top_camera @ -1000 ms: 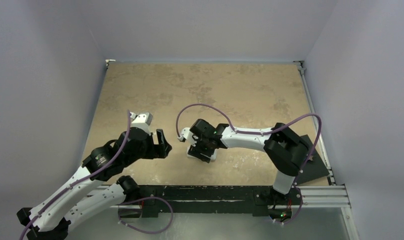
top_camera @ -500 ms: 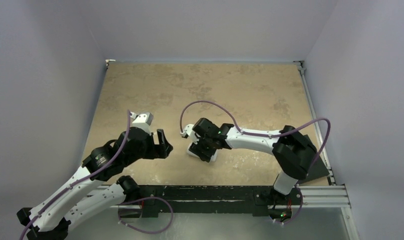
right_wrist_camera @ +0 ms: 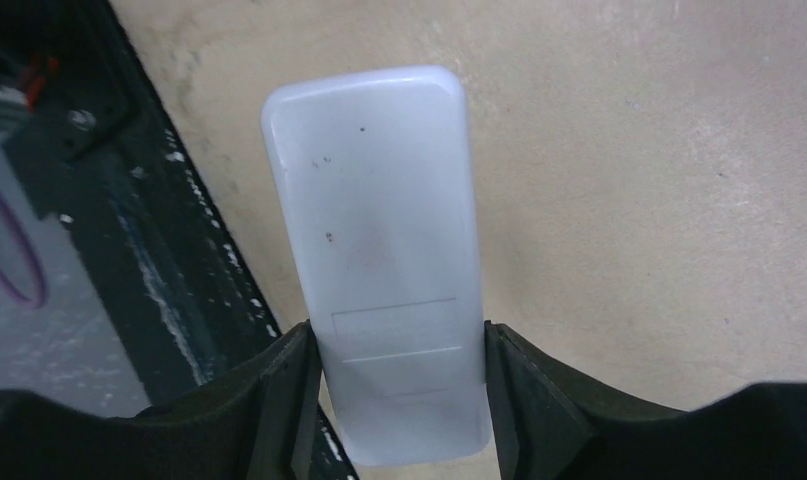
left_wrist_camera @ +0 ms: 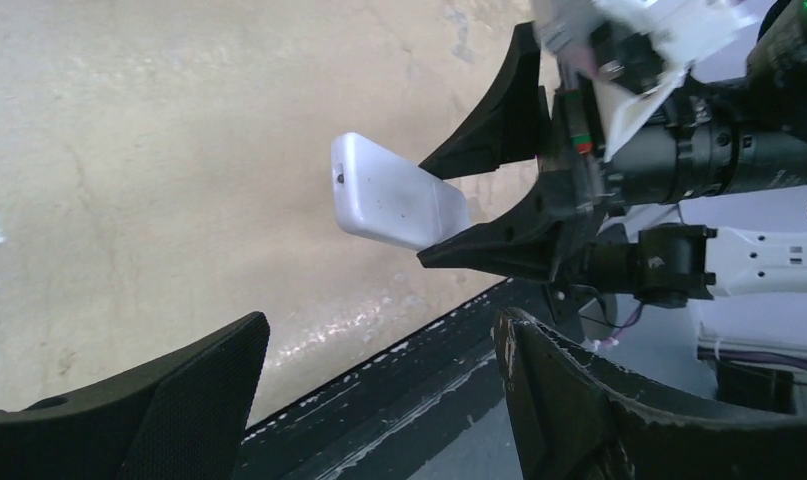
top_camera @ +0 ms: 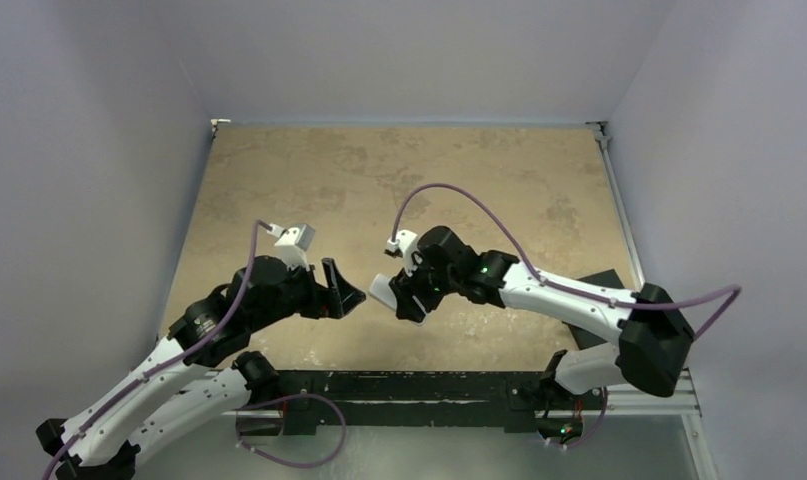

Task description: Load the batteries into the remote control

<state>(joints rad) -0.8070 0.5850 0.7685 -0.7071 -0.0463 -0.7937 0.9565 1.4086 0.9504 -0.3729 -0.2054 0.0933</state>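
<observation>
One remote control (right_wrist_camera: pixel 379 250) — two arms (top_camera: pixel 149 375) (top_camera: pixel 569 290), one table (top_camera: pixel 429 170).

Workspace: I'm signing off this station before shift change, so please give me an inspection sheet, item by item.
Surface: tan mottled table, no spills seen.
Job's things: white remote control, plain back showing, cover seam visible; batteries, nothing seen.
Clutter: black flat slab at the table's right edge.
Grippers: right pincer shut on the remote control's end; left pincer open, empty, facing it.
Cables: purple cable looping over each arm, no snags seen.
Surroundings: pale walls, black front rail.
</observation>
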